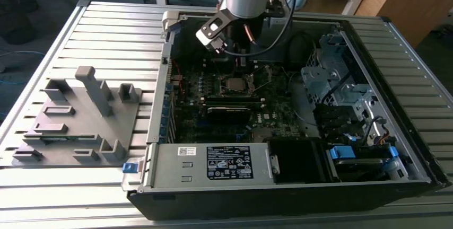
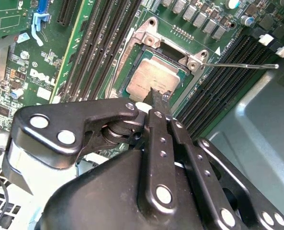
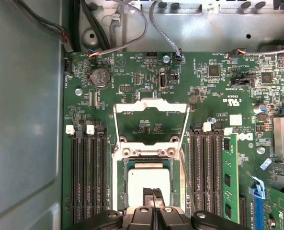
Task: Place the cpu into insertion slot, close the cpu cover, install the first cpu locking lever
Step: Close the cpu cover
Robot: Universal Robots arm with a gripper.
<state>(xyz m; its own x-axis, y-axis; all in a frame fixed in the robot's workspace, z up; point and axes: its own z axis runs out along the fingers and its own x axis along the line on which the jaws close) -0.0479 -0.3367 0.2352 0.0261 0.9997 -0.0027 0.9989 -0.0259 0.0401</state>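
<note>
Black two-finger gripper (image 3: 153,192) hangs low over the socket w/ its slim fingertips pressed together, no gap btwn them and nothing clamped. In both wrist views the tips sit over the near edge of the cpu (image 3: 149,178), a small flat square chip w/ a dull silver-grey metal top. Whether the tips actually touch it can't be told. That cpu lies flat inside the socket. Its cpu cover (image 3: 151,105), a thin square silver metal frame w/ open centre, is flipped up and back on its hinge, on the far side of the socket from the gripper, w/ the green motherboard (image 3: 132,72) showing thru its middle. One thin silver wire lever (image 2: 237,65) sticks out free at one side of the socket, above the black memory slots (image 2: 228,82). In the exterior view the arm reaches down into a black PC case (image 1: 283,202) lying open on a slatted metal table (image 1: 106,27). One grey plastic fixture (image 1: 78,117) sits on the table at the exterior view's left of the case
</note>
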